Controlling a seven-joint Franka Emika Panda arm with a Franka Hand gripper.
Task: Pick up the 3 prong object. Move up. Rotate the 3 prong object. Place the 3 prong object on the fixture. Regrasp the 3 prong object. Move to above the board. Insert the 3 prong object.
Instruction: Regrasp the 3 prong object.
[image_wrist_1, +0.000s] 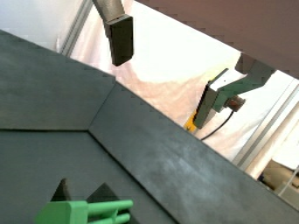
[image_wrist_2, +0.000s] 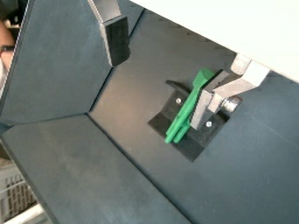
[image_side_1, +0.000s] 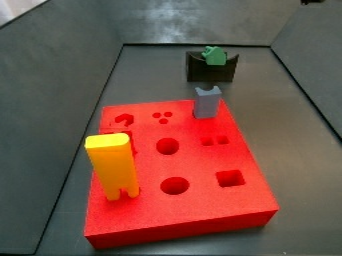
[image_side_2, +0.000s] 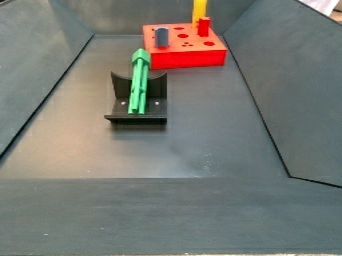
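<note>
Green slim plastic 3 prong object (image_side_2: 139, 76) rests on dark notched fixture (image_side_2: 135, 112); gripper (image_wrist_2: 176, 61), above it, open, empty. Placement apparently done; regrasp next, needing fingers aligned astride the bar.

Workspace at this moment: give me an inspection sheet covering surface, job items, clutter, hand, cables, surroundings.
Surface: dark grey floor with sloped walls, bare around the parts.
Job's things: slim green plastic 3 prong object rests on the dark notched fixture; thick red board with cut-out holes lies apart from it.
Clutter: tall yellow block and grey-blue block stand on the board.
Hand: hand open, empty, above the fixture, seen only in wrist views.
Cables: one dark cable beyond the wall.
Surroundings: white backdrop.
</note>
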